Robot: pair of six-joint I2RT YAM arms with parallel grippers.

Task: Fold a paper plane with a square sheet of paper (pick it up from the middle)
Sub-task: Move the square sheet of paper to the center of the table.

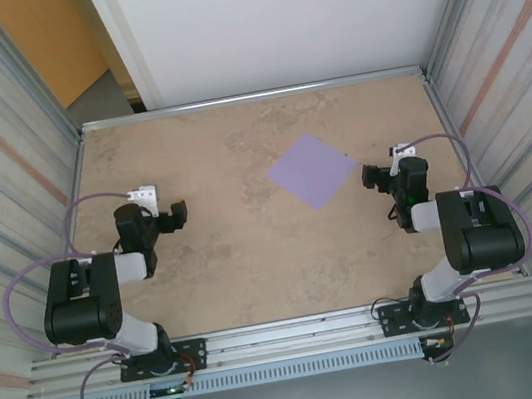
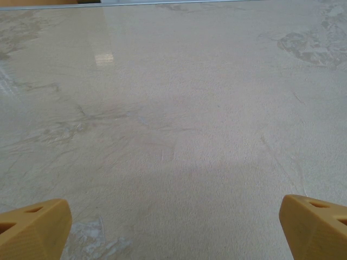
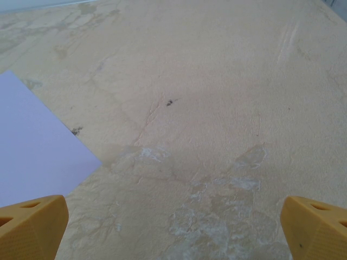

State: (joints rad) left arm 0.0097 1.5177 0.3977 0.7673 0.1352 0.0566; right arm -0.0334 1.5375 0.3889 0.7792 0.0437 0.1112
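The marbled beige table (image 1: 257, 272) takes up most of the space, fenced in by a metal rim. Two black arms are bolted at its near edge: the left arm (image 1: 84, 299) folded low near the left edge, the right arm (image 1: 479, 232) folded the same way near the right edge.

The square sheet of paper (image 1: 311, 170) lies flat on the surface, right of the middle and closer to the far edge than the near one. It is turned like a diamond, a corner toward each edge of the table, and it is unfolded, with nothing touching it.

The right gripper (image 1: 372, 177) sits just off the sheet's right corner, apart from it, its yellow fingers (image 3: 32, 227) spread wide and holding nothing. The left gripper (image 1: 178, 214) is well apart from the paper on the left half, its fingers (image 2: 32, 227) also wide over bare table.
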